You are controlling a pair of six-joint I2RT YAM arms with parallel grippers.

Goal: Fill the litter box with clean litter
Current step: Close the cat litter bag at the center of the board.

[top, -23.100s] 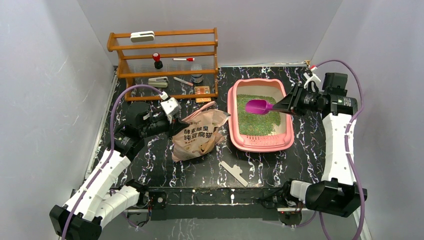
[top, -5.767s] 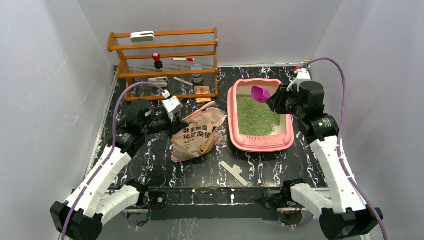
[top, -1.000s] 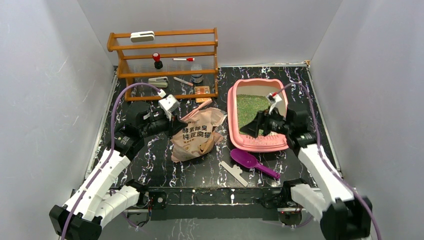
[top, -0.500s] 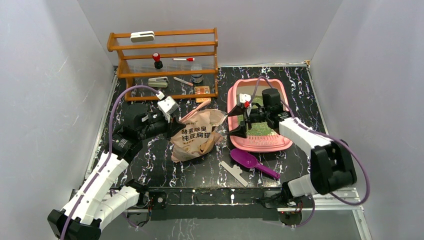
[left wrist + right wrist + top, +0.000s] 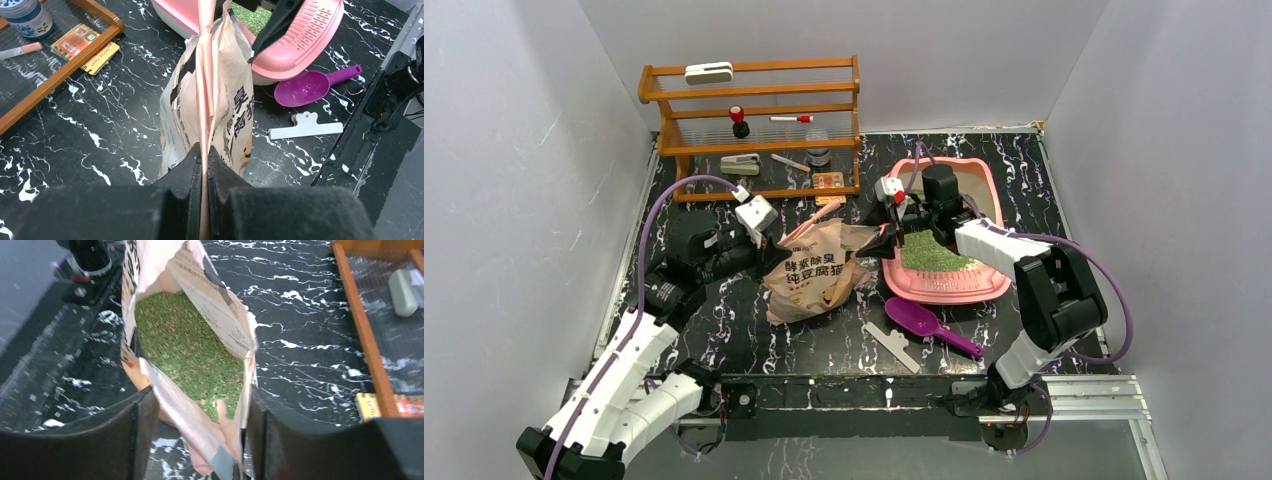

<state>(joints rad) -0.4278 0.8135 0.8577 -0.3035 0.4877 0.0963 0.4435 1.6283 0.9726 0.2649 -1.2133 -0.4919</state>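
- Left gripper [image 5: 205,150]: clamped flat on bag [image 5: 819,270] seam, left end.
- Right gripper [image 5: 200,401]: jaws apart, straddling bag's mouth lip, right end; nothing pinched.
- Clean litter [image 5: 185,345]: inside bag, and in litter box [image 5: 939,293].
- Litter box: just right of bag.
- Bag's long axis: toward litter box.
- Right arm nearer.
- Table [image 5: 724,320]: flat, marbled.
- Scoop [image 5: 914,318]: near-right of bag, apart.

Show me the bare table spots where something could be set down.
Free: the far right corner, between the litter box and the right wall; and the near left patch in front of the litter bag, left of the white clip. Crowded: between bag and box, and around the purple scoop.
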